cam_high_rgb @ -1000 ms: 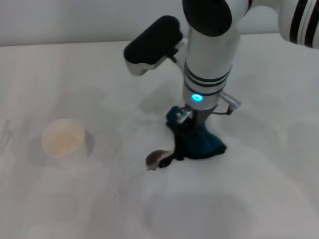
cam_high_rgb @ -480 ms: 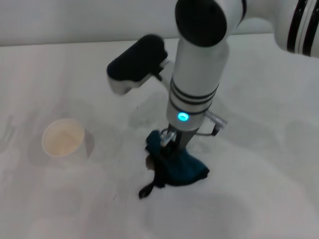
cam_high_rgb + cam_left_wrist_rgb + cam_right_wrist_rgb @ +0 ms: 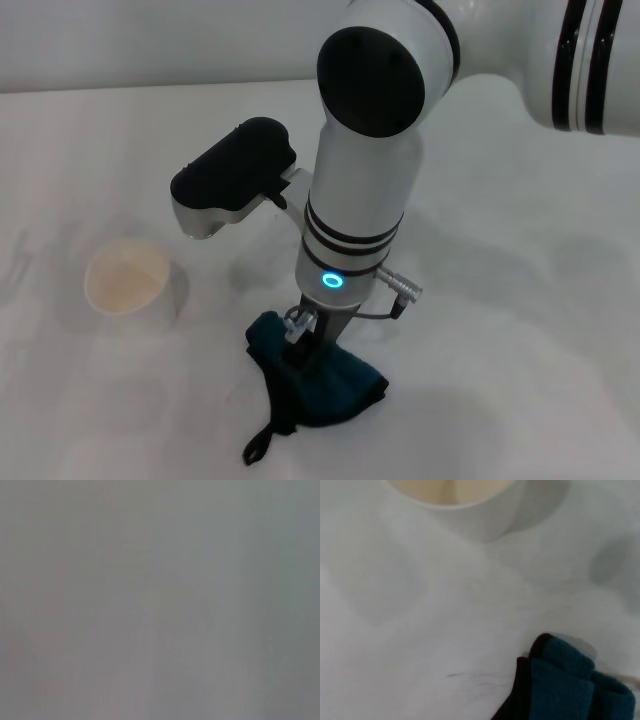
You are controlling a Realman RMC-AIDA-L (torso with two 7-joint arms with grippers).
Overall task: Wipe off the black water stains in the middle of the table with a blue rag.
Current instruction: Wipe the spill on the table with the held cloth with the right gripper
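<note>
In the head view my right gripper [image 3: 310, 348] is shut on the blue rag [image 3: 320, 385] and presses it onto the white table [image 3: 520, 330] near the front middle. The rag is bunched under the fingers, and its black loop tab [image 3: 257, 447] trails toward the front edge. The rag also shows in the right wrist view [image 3: 567, 682], lying on the table. The black water stain shows only as a brown trace at the right edge of the right wrist view, beside the rag. The left gripper is out of view; the left wrist view shows only flat grey.
A white paper cup [image 3: 127, 279] stands on the table to the left of the rag; it also shows in the right wrist view [image 3: 465, 502]. My right arm [image 3: 370, 150] rises over the table's middle.
My right gripper has dragged the rag toward the front and left across the table, over the dark stain, which showed beside the rag a second ago and now shows only in part.
</note>
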